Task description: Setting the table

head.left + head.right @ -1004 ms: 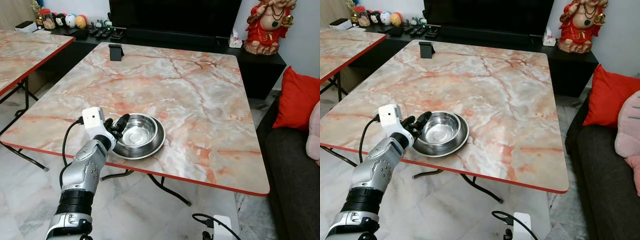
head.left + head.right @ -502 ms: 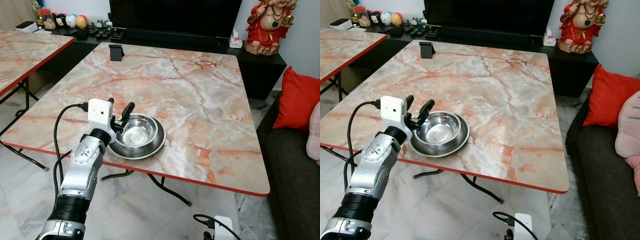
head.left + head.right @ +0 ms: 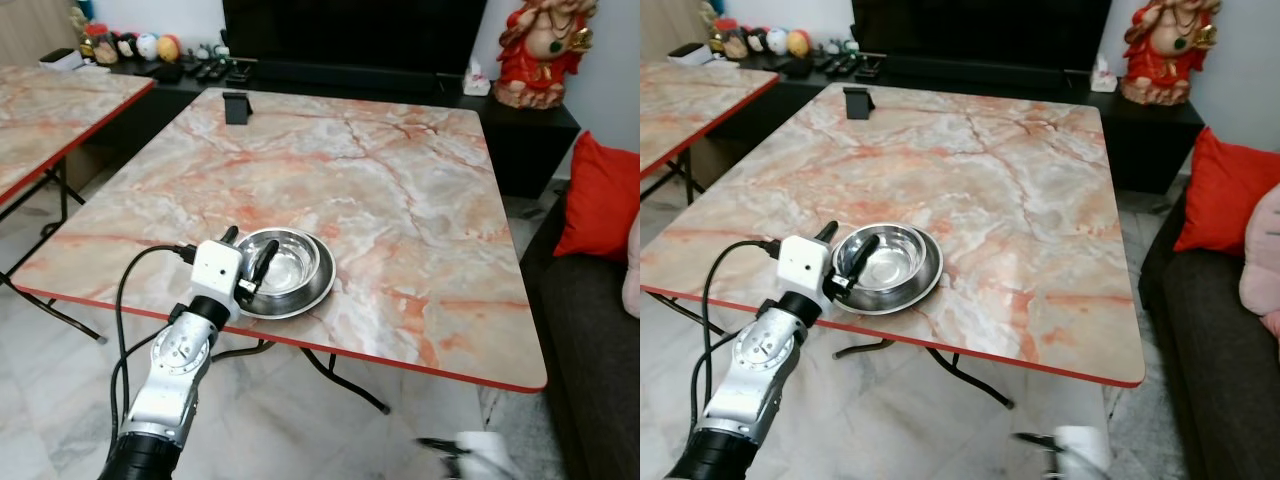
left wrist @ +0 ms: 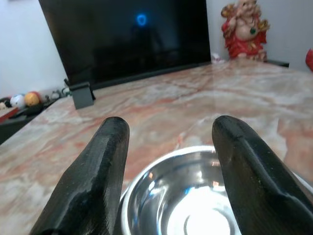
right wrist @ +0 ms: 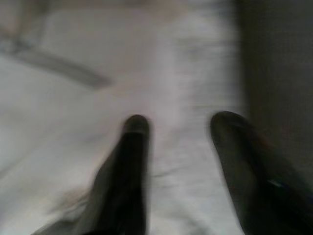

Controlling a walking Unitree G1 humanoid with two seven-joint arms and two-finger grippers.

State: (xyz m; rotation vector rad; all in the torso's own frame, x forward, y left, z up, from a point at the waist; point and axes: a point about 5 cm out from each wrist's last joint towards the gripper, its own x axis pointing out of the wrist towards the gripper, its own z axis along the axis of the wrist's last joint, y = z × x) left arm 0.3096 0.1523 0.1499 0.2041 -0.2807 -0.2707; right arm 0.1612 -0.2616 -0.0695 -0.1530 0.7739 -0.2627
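A shiny steel bowl [image 3: 288, 270] on a wider steel plate rests on the marble table [image 3: 400, 200], close to its red front edge. My left gripper [image 3: 250, 244] hovers at the bowl's near-left rim, open, with nothing between its fingers. In the left wrist view the two black fingers [image 4: 105, 161] stand wide apart, and the bowl [image 4: 195, 200] lies just past and below them. My right gripper [image 5: 181, 120] hangs low beside the table over pale floor. Its fingers are apart and the picture is blurred.
A small black stand [image 3: 236, 105] sits at the table's far left edge. A second marble table [image 3: 50, 110] is on the left, a dark sofa with a red cushion [image 3: 600, 195] on the right. A low cabinet with a red statue [image 3: 535, 50] lines the back wall.
My left gripper let go of the bowl's rim, opened and lifted, and now sits a little nearer the table's front edge. The bowl stayed put. The camera shifted slightly.
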